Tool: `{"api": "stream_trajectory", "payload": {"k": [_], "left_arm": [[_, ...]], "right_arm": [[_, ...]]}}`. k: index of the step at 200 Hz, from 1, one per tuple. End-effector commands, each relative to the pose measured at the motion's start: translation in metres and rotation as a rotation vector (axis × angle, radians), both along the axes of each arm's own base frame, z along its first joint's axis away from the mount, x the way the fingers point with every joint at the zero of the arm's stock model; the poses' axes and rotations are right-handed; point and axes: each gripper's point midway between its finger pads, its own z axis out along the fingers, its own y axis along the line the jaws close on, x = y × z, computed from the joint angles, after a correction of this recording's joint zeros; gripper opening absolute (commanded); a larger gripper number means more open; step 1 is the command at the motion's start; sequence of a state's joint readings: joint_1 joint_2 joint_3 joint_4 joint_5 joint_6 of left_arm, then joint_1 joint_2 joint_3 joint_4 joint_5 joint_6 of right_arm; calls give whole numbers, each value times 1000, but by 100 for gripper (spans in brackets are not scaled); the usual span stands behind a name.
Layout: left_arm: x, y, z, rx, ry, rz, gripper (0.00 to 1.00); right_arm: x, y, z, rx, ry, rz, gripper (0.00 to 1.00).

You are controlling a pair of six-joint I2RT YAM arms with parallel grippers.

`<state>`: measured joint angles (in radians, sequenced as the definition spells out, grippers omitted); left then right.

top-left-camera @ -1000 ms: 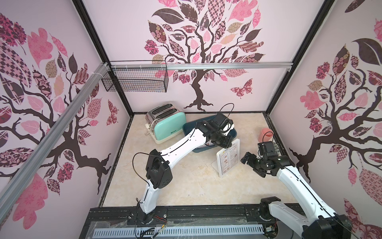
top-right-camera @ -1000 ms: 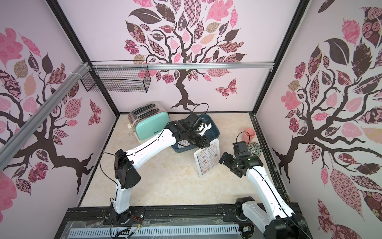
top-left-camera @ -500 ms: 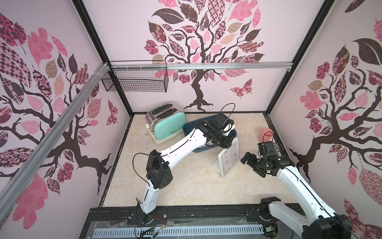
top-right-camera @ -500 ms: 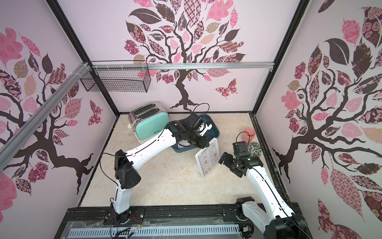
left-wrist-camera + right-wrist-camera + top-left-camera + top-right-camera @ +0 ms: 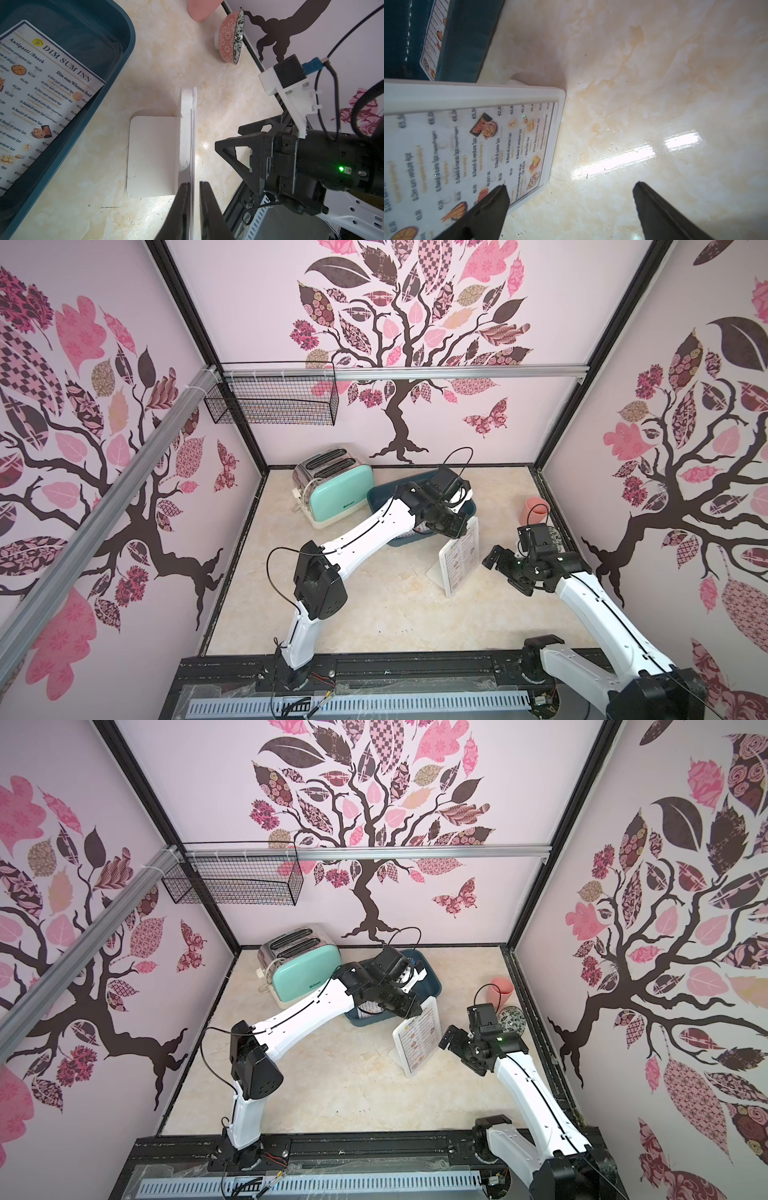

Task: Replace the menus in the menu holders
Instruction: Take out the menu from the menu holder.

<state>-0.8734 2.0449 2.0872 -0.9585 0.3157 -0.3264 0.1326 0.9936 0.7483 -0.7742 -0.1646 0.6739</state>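
The menu holder [image 5: 459, 560] [image 5: 417, 1038] stands upright on its flat foot [image 5: 151, 158] beside the dark blue tub [image 5: 380, 499]. A DIM SUM INN menu [image 5: 488, 145] shows in its front. Another menu [image 5: 41, 93] lies inside the tub. My left gripper [image 5: 457, 531] [image 5: 194, 184] is over the holder's top edge. Its jaws are narrowly open astride a thin sheet edge: one finger touches it and the other stands a sliver off. My right gripper [image 5: 500, 572] [image 5: 571, 185] hangs wide open just right of the holder's face, holding nothing.
A mint toaster [image 5: 336, 493] stands left of the tub at the back. A pink cup [image 5: 536, 510] and a patterned bowl [image 5: 513, 1019] [image 5: 230, 39] sit by the right wall behind my right arm. A wire basket [image 5: 274, 398] hangs on the back-left rail.
The holder shifted very slightly under my left gripper. The right arm has not moved and stays open.
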Motion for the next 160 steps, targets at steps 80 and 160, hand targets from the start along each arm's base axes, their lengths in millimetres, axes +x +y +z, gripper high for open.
{"api": "stream_trajectory", "payload": {"k": [80, 160], "left_arm": [[-3, -2, 41, -87, -56, 0, 13], [6, 19, 75, -79, -163, 72, 27]], "right_arm": [[0, 2, 3, 4, 0, 15, 100], [0, 2, 5, -1, -6, 19, 100]]}}
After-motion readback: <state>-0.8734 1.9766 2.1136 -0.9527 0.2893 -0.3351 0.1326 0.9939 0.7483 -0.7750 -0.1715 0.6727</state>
